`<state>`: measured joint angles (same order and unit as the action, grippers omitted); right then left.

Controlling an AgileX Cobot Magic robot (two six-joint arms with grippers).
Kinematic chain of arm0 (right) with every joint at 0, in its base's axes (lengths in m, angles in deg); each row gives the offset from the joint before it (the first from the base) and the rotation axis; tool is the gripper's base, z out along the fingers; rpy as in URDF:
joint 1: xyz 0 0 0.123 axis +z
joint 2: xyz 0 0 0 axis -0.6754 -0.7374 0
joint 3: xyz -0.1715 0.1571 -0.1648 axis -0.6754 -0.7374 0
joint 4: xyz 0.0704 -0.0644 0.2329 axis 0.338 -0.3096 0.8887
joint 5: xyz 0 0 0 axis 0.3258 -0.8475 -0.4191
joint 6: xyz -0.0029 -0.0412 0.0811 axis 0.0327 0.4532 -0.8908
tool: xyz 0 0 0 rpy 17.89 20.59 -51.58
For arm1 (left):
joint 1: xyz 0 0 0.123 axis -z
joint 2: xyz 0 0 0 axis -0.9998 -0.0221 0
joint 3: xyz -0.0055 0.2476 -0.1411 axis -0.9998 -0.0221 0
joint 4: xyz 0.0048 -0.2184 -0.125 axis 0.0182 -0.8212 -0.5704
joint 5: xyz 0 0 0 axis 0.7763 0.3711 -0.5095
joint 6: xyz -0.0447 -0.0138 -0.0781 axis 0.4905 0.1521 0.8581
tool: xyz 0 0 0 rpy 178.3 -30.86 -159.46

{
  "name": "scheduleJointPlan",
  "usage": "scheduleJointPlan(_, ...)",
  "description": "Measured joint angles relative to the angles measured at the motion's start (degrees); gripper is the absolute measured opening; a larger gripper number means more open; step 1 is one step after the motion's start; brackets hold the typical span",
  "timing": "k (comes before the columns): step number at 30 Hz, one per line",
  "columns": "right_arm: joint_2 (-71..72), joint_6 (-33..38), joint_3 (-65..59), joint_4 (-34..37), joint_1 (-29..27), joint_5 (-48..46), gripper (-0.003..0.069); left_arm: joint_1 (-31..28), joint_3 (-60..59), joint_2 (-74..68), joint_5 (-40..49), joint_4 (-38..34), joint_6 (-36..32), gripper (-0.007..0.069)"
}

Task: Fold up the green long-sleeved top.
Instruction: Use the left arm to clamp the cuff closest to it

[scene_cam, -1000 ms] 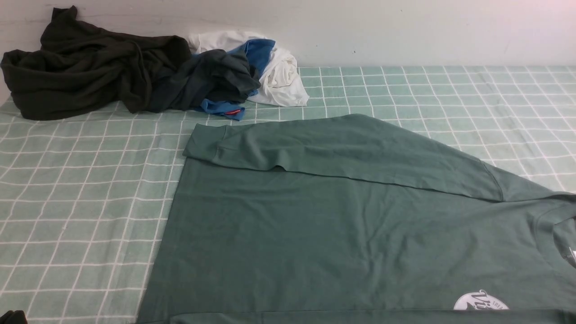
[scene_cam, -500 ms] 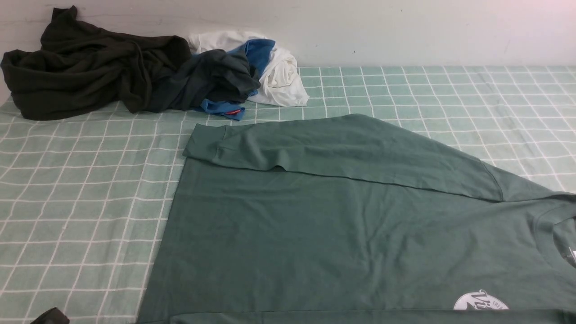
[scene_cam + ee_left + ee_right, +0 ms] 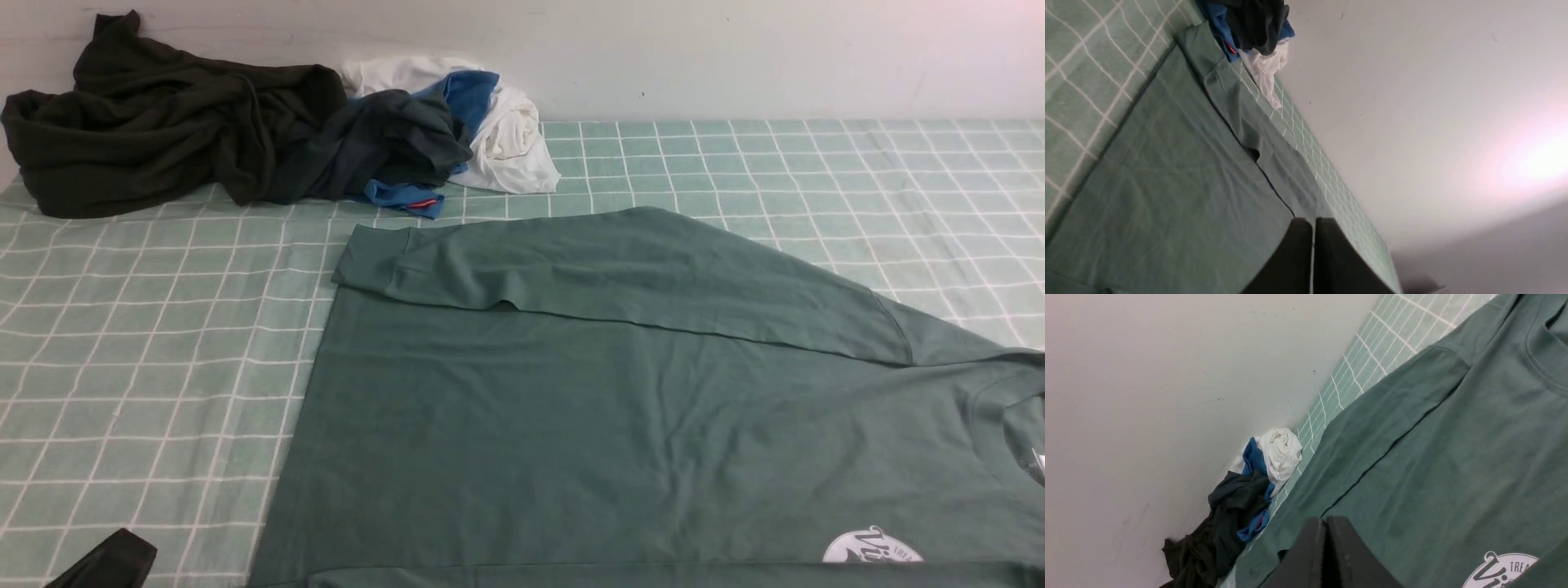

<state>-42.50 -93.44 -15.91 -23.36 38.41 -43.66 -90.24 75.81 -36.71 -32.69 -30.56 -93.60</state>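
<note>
The green long-sleeved top lies flat on the checked cloth, its far sleeve folded across the body with the cuff pointing left. The left gripper is only a dark tip at the front view's lower left corner, just beside the top's hem edge; its wrist view shows the jaws pressed together, holding nothing. The right gripper appears only in its own wrist view, jaws likewise closed and empty, near the white logo. A heap of clothes sits by the far wall, almost touching the folded sleeve
</note>
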Motion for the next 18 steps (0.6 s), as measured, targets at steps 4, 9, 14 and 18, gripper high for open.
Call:
scheduleJointPlan(4, 0.00, 6.25, 0.08, -0.64, 0.00, -0.14, -0.0014, 0.00, 4.77, 0.00, 3.83, 0.09, -12.81, -0.0003)
scheduleJointPlan(9, -1.79, 20.49, 6.33, -4.76, -0.05, -1.37, -0.0014, 0.00, 14.25, -8.60, 6.60, 10.72, -21.42, -0.0003)
scheduleJointPlan(14, -17.01, 29.71, 20.02, -14.39, -0.05, -5.14, -0.0014, 0.00, 27.75, -28.49, 20.14, 33.85, -20.38, -0.0003)
scheduleJointPlan(18, -30.56, 32.32, 31.65, -20.02, 0.72, -14.25, -0.0014, 1.32, 38.71, -42.87, 32.35, 49.69, -15.97, -0.0003)
